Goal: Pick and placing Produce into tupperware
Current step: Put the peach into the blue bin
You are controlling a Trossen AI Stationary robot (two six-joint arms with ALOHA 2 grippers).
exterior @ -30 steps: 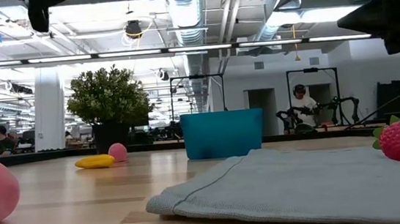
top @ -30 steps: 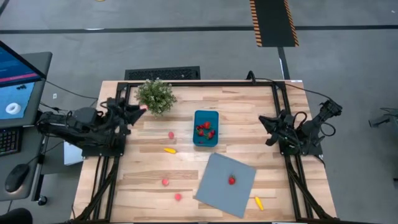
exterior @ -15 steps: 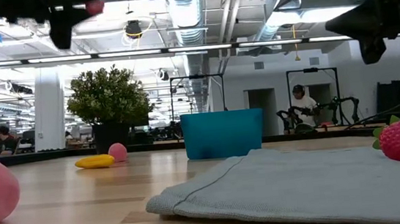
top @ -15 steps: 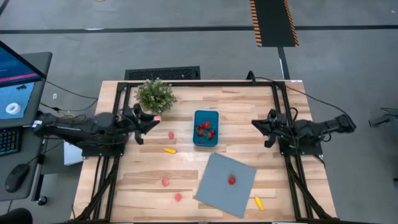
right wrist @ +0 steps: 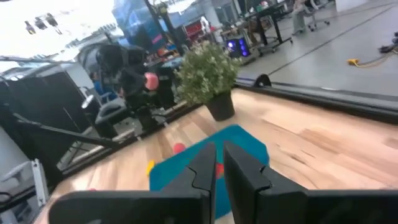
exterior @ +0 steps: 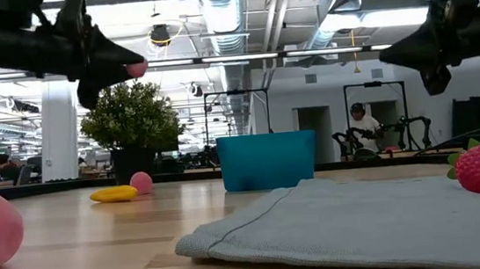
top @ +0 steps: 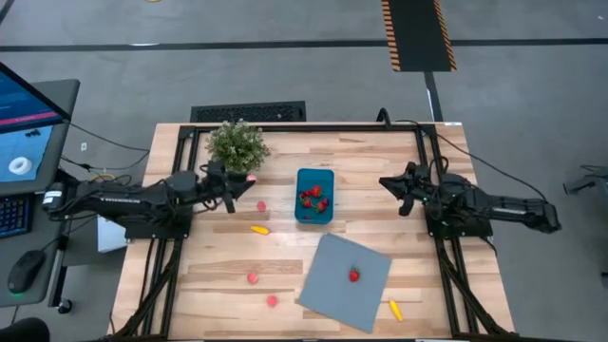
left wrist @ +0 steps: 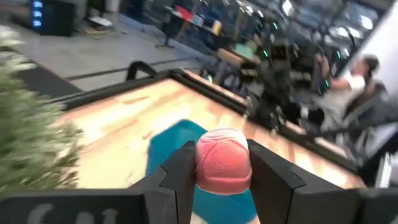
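Pink produce (left wrist: 223,162) sits clenched between the two dark fingers of the left gripper (top: 245,180), held in the air above the table's left half, just beside the potted plant (top: 237,144). The teal tupperware (top: 314,196) lies to the right of that gripper, near the table's middle, its long axis running far to near, with several red strawberry pieces (top: 313,198) already inside. So the coming carry is a short move to the right, and the left arm, loaded, is the one that serves it; the tub's open top looks clear of any obstruction.

The right gripper (top: 392,181) hangs in the air right of the tub, empty, its fingers drawn nearly together with only a thin gap.

Loose produce remains on the wood: a pink piece (top: 261,206) and a yellow piece (top: 259,229) left of the tub, two more pink ones (top: 253,278) toward the near edge, a strawberry (top: 353,275) on the grey sheet (top: 328,285), and a yellow-orange piece (top: 394,310) beside that sheet.
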